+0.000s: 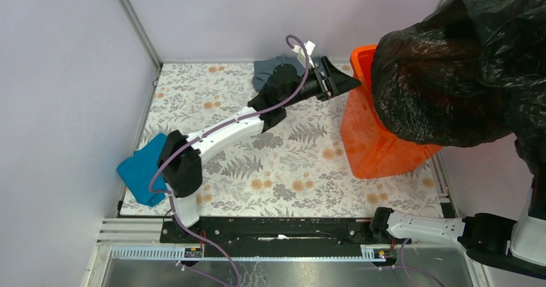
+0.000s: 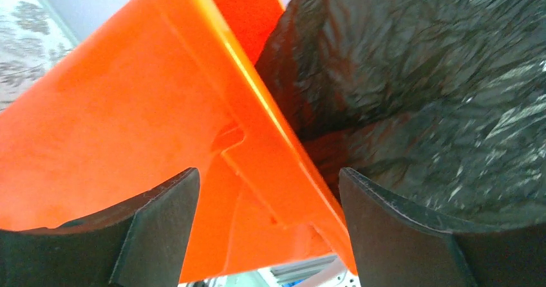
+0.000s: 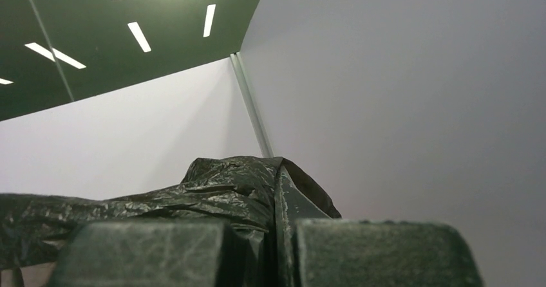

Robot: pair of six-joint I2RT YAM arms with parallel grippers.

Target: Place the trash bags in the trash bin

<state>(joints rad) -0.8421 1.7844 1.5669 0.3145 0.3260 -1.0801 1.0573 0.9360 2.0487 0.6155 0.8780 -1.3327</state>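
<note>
Between the spread fingers of the left gripper point(image 2: 267, 184), the rolled rim point(image 2: 257, 107) of the orange trash bin point(image 1: 376, 145) ran slantwise, with neither finger visibly pressing it. Just past that rim, ahead and to the gripper's right, bulged the black trash bag point(image 1: 451, 74), heaped over the bin's mouth rather than down inside it. The right gripper point(image 3: 280, 235), clamped tight on a fold of the plastic, carried the bag, whose bulk trailed from those fingers toward the opening. The right arm looked placed to lower it, the left to steady the bin.
</note>
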